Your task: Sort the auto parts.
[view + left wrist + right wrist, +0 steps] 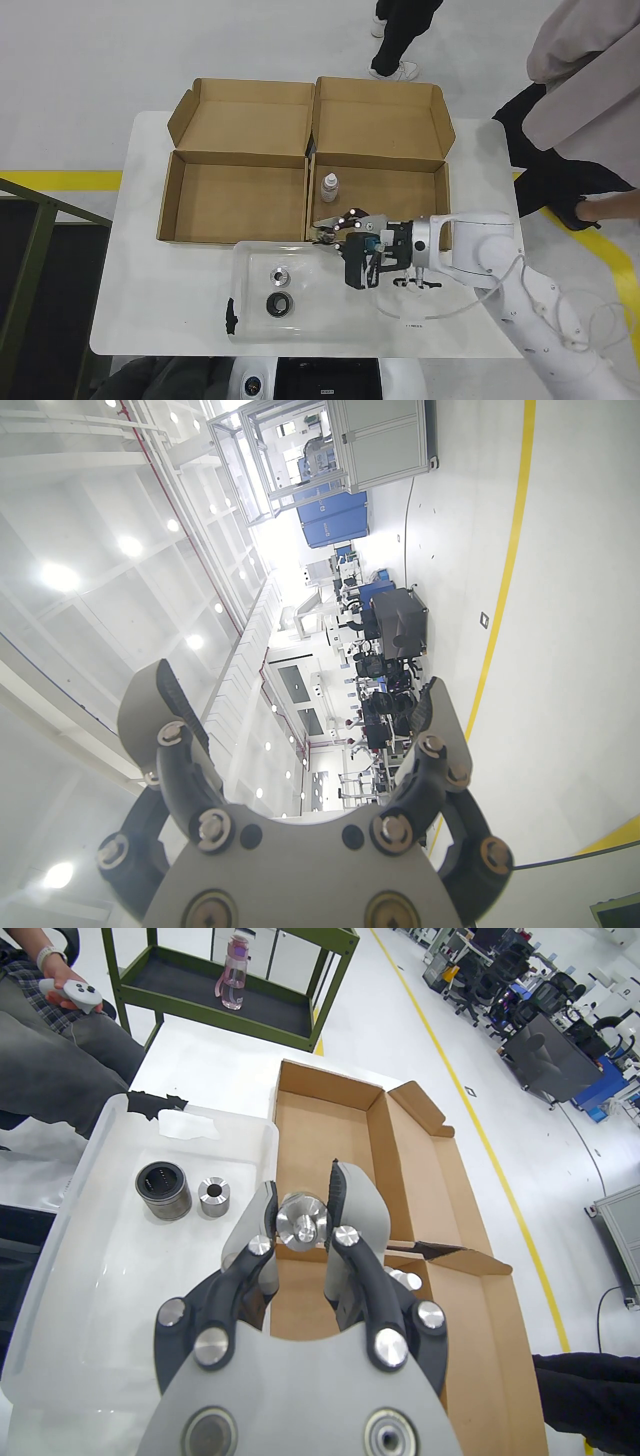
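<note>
Right gripper (301, 1206) is clamping a part (301, 1224) above the bin's (90, 1248) twelve-o'clock edge, likely bound for the box (400, 195) at twelve; left gripper (299, 678) is gaping.

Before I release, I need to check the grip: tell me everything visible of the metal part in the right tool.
The metal part is shiny, silver and round: a wide disc with a narrower stub sticking from its centre toward the wrist camera. The right tool is shut on it, gripping the disc from both sides. It is held over where the clear bin meets the cardboard box.
</note>
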